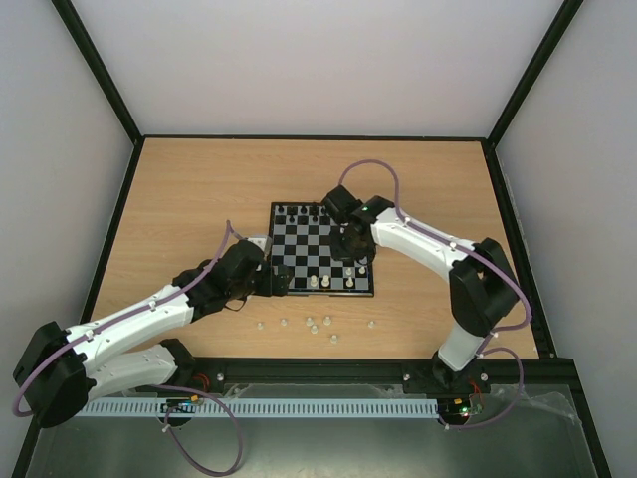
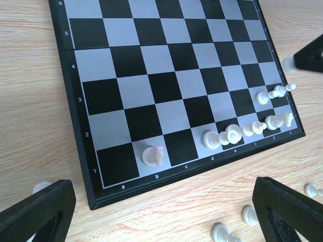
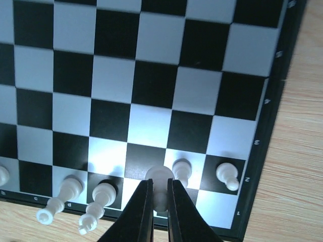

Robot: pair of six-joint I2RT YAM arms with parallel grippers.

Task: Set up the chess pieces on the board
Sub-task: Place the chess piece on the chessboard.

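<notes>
A white pawn is pinched between the closed fingers of the right gripper, over the pawn row of the board; both wrist views show this. The left gripper gapes wide and empty at the board's corner; loose white pieces lie just beside it.

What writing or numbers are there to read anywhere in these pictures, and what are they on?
"6", "5", "4", "3", "2", "1": down the left border of the board, left wrist view.
"a", "b", "c", "d", "e": along its near border; letters further right too small.
Right wrist view: "b", "c", "d" along the near border; "1", "2", "3", "4", "5" sideways up the right border.
Top view: none readable.
</notes>
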